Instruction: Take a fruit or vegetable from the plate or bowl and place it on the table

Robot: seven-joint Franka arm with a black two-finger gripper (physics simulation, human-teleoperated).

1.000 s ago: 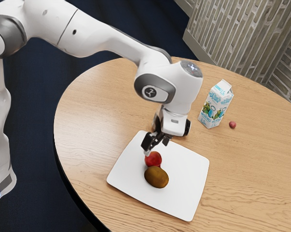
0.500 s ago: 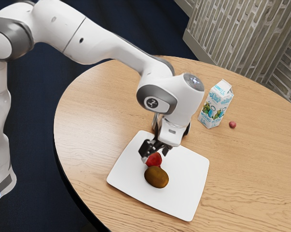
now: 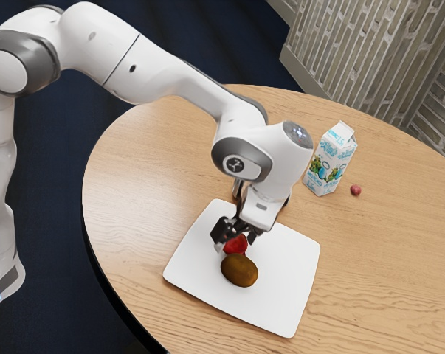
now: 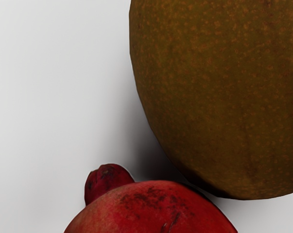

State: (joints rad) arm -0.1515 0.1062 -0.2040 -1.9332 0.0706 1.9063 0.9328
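The claw (image 3: 235,240) is released, its fingers parted and low about the red fruit (image 3: 236,245), which sits on the plate right under it; whether either finger touches the skin I can't tell. The step in hand, I judge, is the grasp: sink a little more, so the pads meet the fruit at its widest, then close evenly. It is round and looks smooth, so a high pinch could squirt it out. Its knobby crown (image 4: 106,182) makes a poor hold; grip the body.

Just beside the claw lies the brown fruit (image 3: 239,271), close against the red one. A finger coming down on it could tip or roll it, so lift straight up before going sideways. Farther out comes the rim of the plate (image 3: 288,329), to be cleared with height, then the table (image 3: 370,258). Well away stands the carton (image 3: 329,162); set down short of it, gently.
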